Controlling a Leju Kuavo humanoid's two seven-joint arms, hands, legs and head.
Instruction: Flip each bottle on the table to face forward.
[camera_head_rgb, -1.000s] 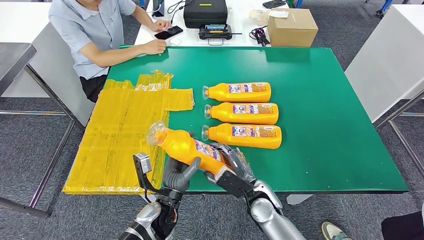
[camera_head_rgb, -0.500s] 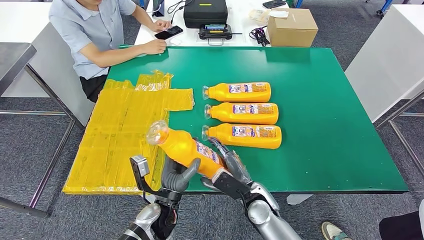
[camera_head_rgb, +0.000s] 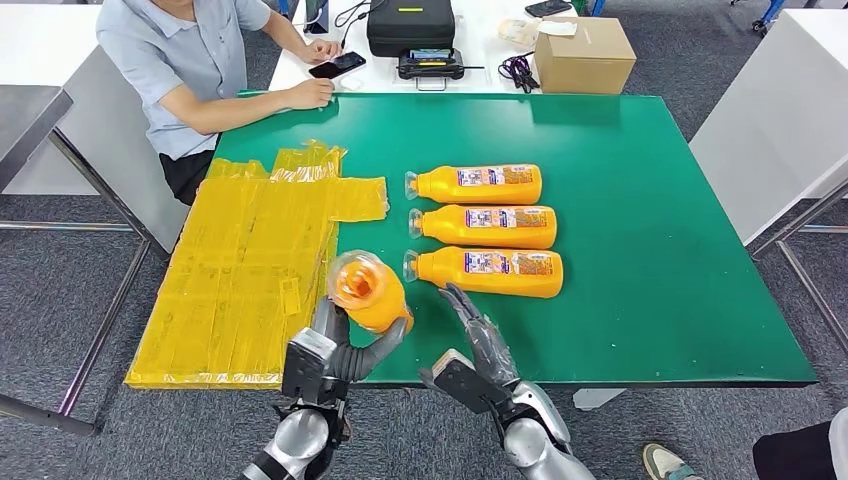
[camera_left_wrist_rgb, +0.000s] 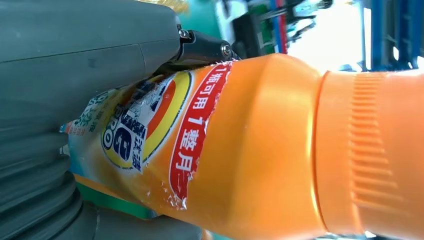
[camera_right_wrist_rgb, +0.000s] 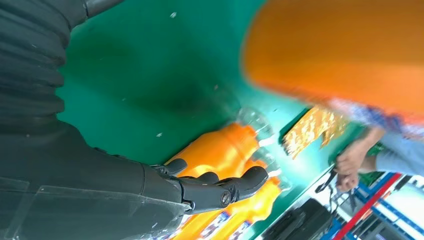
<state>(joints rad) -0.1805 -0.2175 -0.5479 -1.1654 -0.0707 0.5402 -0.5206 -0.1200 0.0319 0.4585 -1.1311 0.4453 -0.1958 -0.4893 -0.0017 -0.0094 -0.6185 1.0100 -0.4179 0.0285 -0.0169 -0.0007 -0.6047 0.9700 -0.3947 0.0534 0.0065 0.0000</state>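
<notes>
The left hand (camera_head_rgb: 345, 345) was raised over the near edge of the green table (camera_head_rgb: 650, 250), its fingers wrapped around an orange bottle (camera_head_rgb: 368, 290). The bottle was held with its clear cap pointed up toward the head camera, so its body was foreshortened and its label was hidden in that view. In the left wrist view, the bottle (camera_left_wrist_rgb: 260, 150) was seen close up, with a torn label beside the grey thumb; the fingertips were hidden behind it.

The right hand (camera_head_rgb: 478, 345) was held just beside the bottle, apart from it, with its fingers spread and nothing in them. In the right wrist view, the dark fingers (camera_right_wrist_rgb: 220, 190) were extended over the table.

Three other orange bottles (camera_head_rgb: 487, 227) were laid side by side on the table beyond the hands, labels up. A blurred orange shape in the right wrist view could not be made out clearly.
</notes>
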